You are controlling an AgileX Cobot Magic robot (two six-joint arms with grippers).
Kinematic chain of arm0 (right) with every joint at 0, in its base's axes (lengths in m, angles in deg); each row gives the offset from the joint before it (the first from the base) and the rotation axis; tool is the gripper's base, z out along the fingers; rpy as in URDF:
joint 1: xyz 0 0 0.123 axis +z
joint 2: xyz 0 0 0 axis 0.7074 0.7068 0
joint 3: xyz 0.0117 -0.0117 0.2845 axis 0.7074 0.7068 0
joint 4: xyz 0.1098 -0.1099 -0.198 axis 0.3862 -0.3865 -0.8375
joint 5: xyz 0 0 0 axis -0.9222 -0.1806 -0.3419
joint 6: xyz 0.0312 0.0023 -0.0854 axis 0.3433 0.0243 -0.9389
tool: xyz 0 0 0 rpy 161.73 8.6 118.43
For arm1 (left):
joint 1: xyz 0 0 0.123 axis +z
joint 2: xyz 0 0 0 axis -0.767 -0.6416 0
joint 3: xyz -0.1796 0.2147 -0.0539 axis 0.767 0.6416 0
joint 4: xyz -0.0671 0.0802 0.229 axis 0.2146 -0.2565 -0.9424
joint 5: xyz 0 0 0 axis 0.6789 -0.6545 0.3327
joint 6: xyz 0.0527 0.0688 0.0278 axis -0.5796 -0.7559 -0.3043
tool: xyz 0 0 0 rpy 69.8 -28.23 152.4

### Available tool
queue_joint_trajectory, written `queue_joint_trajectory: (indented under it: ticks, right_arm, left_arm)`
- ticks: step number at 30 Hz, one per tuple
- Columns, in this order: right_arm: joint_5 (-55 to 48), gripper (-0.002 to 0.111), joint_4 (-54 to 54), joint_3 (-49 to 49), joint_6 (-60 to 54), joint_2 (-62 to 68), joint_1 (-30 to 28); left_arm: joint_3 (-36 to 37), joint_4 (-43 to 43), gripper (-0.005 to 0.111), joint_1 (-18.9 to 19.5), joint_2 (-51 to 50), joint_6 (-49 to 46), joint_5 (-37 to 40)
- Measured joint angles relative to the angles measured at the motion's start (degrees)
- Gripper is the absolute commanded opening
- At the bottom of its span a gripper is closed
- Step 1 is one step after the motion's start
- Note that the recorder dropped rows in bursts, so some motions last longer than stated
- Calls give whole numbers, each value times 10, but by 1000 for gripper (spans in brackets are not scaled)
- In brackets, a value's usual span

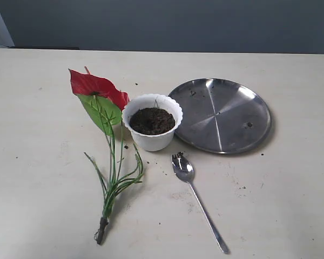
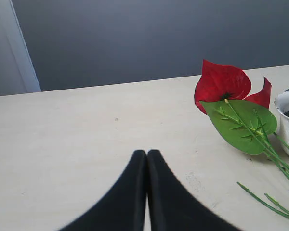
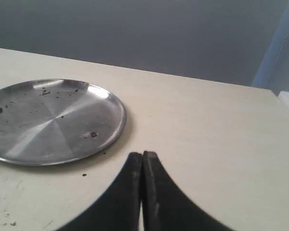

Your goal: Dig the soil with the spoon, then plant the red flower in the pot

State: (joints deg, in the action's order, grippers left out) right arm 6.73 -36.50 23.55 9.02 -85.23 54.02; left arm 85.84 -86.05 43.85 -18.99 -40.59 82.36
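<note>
The white pot (image 1: 152,128) stands mid-table, filled with dark soil (image 1: 152,120). Left of it lies the red flower (image 1: 97,87) on its side, green leaf (image 1: 101,111) and long stems running toward the front. A steel spoon (image 1: 191,187) lies in front of the pot, bowl toward it, with crumbs on it. Neither arm shows in the exterior view. My left gripper (image 2: 147,153) is shut and empty above bare table, with the red flower (image 2: 222,84) and the pot's rim (image 2: 287,115) off to one side. My right gripper (image 3: 142,155) is shut and empty near the steel plate (image 3: 48,120).
A large round steel plate (image 1: 221,114) with a few soil specks sits right of the pot, touching or nearly touching it. Soil crumbs dot the cream table (image 1: 43,189) around the spoon. A grey wall runs behind the far edge.
</note>
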Motion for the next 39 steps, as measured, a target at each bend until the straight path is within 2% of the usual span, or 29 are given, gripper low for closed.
queue_joint_trajectory:
  ticks: [3, 6, 13, 17, 23, 31, 34, 37, 39]
  right_arm:
    - [10, -1, -33, 0, -1, 0, 0]
    - [61, -1, -12, 0, -1, 0, 0]
    - [239, -1, 190, 0, 0, 0, 0]
    - [293, -1, 241, 0, 0, 0, 0]
    - [323, -1, 253, 0, 94, 0, -1]
    - [406, -1, 253, 0, 108, 0, -1]
    - [426, -1, 253, 0, 152, 0, -1]
    - [402, -1, 233, -1, 217, -1, -1]
    - [331, -1, 173, -20, 259, -1, -1]
  left_arm:
    - [0, 0, 0, 0, 0, 0, 0]
    - [0, 0, 0, 0, 0, 0, 0]
    - [0, 0, 0, 0, 0, 0, 0]
    - [0, 0, 0, 0, 0, 0, 0]
    - [0, 0, 0, 0, 0, 0, 0]
    - [0, 0, 0, 0, 0, 0, 0]
    - [0, 0, 0, 0, 0, 0, 0]
    - [0, 0, 0, 0, 0, 0, 0]
    - [0, 0, 0, 0, 0, 0, 0]
